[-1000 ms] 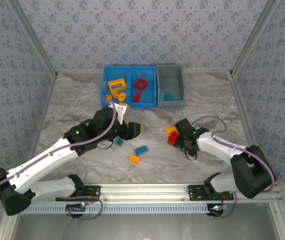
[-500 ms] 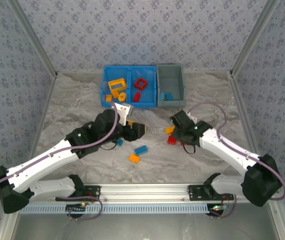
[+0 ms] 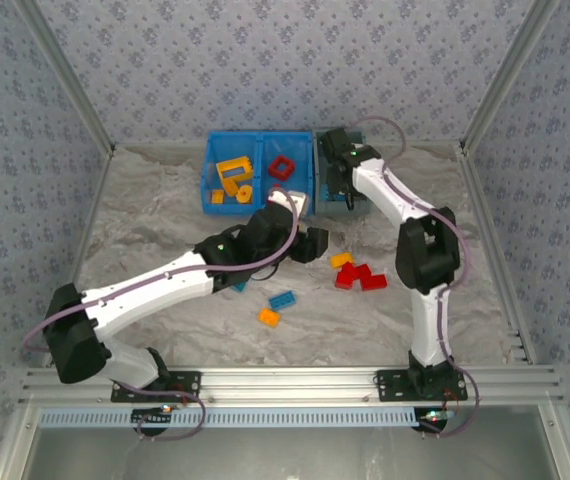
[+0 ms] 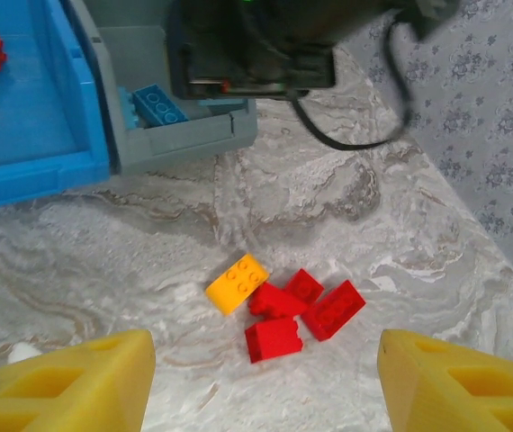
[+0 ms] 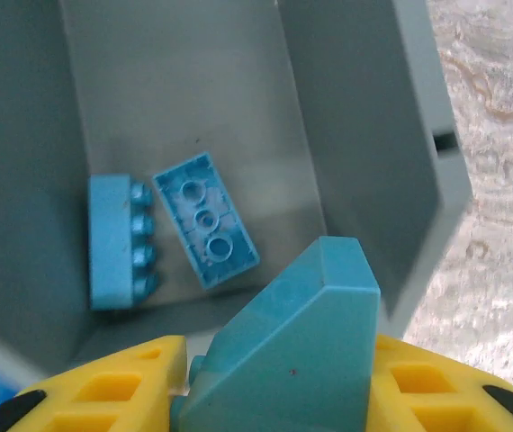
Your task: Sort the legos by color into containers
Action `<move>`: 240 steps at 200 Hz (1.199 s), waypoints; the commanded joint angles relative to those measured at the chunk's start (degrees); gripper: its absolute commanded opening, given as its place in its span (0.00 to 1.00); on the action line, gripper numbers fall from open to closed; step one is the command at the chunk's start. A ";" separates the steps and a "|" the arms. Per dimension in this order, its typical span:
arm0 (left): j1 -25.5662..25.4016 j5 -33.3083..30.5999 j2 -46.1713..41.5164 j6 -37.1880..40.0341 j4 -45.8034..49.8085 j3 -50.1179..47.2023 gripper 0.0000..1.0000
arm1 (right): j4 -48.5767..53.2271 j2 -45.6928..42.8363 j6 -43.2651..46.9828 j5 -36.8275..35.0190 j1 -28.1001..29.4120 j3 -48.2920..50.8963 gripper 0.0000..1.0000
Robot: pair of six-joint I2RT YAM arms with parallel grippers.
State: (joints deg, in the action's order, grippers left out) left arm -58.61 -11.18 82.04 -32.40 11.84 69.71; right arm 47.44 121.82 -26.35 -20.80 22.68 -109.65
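A blue brick (image 5: 292, 315) is being held by the right gripper (image 5: 274, 391); the grey bin (image 5: 364, 108) is lying just below, toward 12 o'clock.

Marbled table (image 3: 145, 205): joined bins (image 3: 235, 135), roughly seven legos (image 3: 360, 276)

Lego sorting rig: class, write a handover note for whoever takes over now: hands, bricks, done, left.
Left hand open, empty, near a yellow brick and red bricks on the table.
Right hand shut on a blue sloped brick over the grey bin.
Done: yellow pieces in left blue bin, red pieces in middle blue bin, two blue bricks in grey bin.
Left: release the blue sloped brick; sort the yellow brick, red bricks, two loose blue bricks and an orange brick.
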 commanded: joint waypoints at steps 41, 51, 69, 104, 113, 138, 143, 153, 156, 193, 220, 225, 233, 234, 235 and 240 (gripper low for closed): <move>-0.10 1.07 2.44 0.59 -2.27 3.92 0.67 | 8.57 14.55 5.47 -4.27 -1.75 -15.39 0.43; -0.15 0.97 2.36 0.59 -2.00 3.64 0.67 | 9.08 15.52 5.44 -4.80 -1.74 -16.48 0.47; -0.13 1.07 2.15 0.52 -1.34 3.26 0.67 | 9.60 16.05 5.17 -5.20 -1.68 -17.39 0.58; -0.10 0.99 1.37 -0.17 0.00 1.72 0.67 | 8.85 12.68 5.16 -5.21 -1.09 -16.59 0.66; -0.13 0.85 1.13 -0.42 0.41 1.27 0.67 | 8.63 11.26 5.17 -5.18 -0.92 -16.36 0.66; -0.11 0.10 0.20 -1.20 2.27 0.19 0.67 | 8.04 6.56 5.15 -5.31 -0.19 -15.78 0.66; -0.11 -0.17 -0.01 -1.38 2.75 -0.09 0.67 | 7.95 5.67 5.20 -5.26 0.02 -15.73 0.66; -0.11 -0.80 -0.67 -1.90 3.59 -0.81 0.67 | 7.88 3.52 5.09 -5.35 0.42 -15.52 0.66; -0.16 -0.92 -0.88 -2.06 3.83 -1.06 0.67 | 7.85 2.81 5.08 -5.43 0.51 -15.45 0.66; -0.10 -2.81 -3.66 -3.87 7.93 -4.19 0.67 | 5.32 -8.74 4.48 -5.94 2.33 -9.15 0.64; -0.10 -3.41 -5.57 -4.40 10.98 -6.27 0.67 | -0.23 -20.72 3.31 -4.71 3.81 2.82 0.64; -0.10 -3.71 -5.85 -4.43 11.71 -6.67 0.67 | -1.36 -23.26 3.20 -4.32 4.23 5.53 0.64; 0.00 -3.76 -6.25 -4.35 12.57 -7.16 0.67 | -2.88 -27.64 2.85 -3.79 5.01 9.86 0.64; 0.04 -3.76 -6.27 -4.30 12.67 -7.19 0.67 | -3.15 -27.97 2.82 -3.63 5.05 10.49 0.64; 0.06 -3.76 -6.32 -4.27 12.77 -7.30 0.67 | -3.41 -28.40 2.76 -3.50 5.16 11.11 0.64; 0.20 -3.45 -6.49 -4.01 13.17 -7.54 0.67 | -4.29 -31.24 2.38 -2.75 5.62 13.92 0.64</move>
State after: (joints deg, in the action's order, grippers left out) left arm -58.61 -13.39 77.78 -35.92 20.80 63.18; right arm 47.51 99.77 -22.06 -25.06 26.79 -105.47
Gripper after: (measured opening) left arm 0.673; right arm 0.638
